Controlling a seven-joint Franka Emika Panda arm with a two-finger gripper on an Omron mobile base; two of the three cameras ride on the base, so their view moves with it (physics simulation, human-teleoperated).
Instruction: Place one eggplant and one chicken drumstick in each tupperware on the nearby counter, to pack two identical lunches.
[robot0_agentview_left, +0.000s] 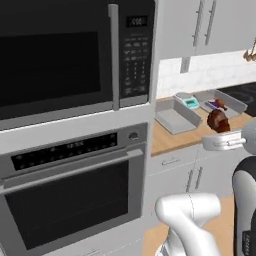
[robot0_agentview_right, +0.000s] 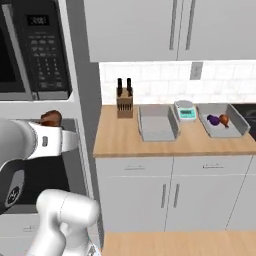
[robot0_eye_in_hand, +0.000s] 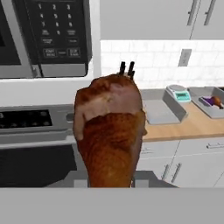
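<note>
Claw (robot0_agentview_left: 218, 131) pinching a drumstick (robot0_agentview_left: 218, 120) before the oven (robot0_agentview_left: 70, 195), well apart from both tupperwares (robot0_agentview_right: 156, 122)

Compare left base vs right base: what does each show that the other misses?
Left base: the oven's control panel below the microwave.

Right base: the knife block, and the far tupperware's eggplant and drumstick side by side.

Both: held drumstick, empty near tupperware, scale, counter, microwave keypad.
</note>
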